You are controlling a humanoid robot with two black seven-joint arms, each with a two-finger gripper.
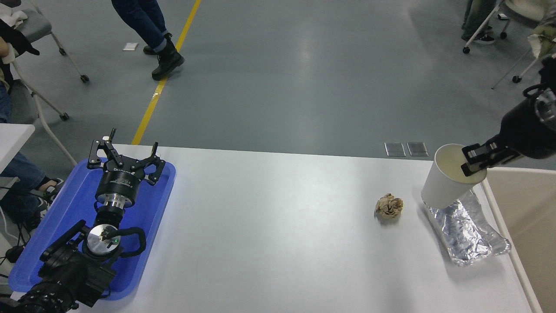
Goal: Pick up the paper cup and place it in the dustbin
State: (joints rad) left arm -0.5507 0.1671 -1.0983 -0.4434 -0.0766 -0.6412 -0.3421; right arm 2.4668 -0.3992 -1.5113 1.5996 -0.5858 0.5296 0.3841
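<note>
Over the table's right end, my right gripper (pixel 474 161) pinches the rim of the paper cup (pixel 447 176), lifted and tilted above the foil tray (pixel 467 232), just beside the dustbin (pixel 527 208). Near them lies a brown paper ball (pixel 389 205). My left gripper (pixel 125 152) hangs spread wide over the blue tray (pixel 65 217).

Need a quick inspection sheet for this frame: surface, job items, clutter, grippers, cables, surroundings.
Surface: white table, no spills seen.
Job's things: paper cup tilted, lifted at the table's right edge; dustbin beside that edge.
Clutter: brown paper ball; foil tray under the cup; blue tray at left.
Grippers: right gripper clamped on the cup's rim; left gripper open, parked over the blue tray.
Cables: black cable loop on the left arm.
Surroundings: grey floor, yellow line, person's boots, wheeled chairs.
</note>
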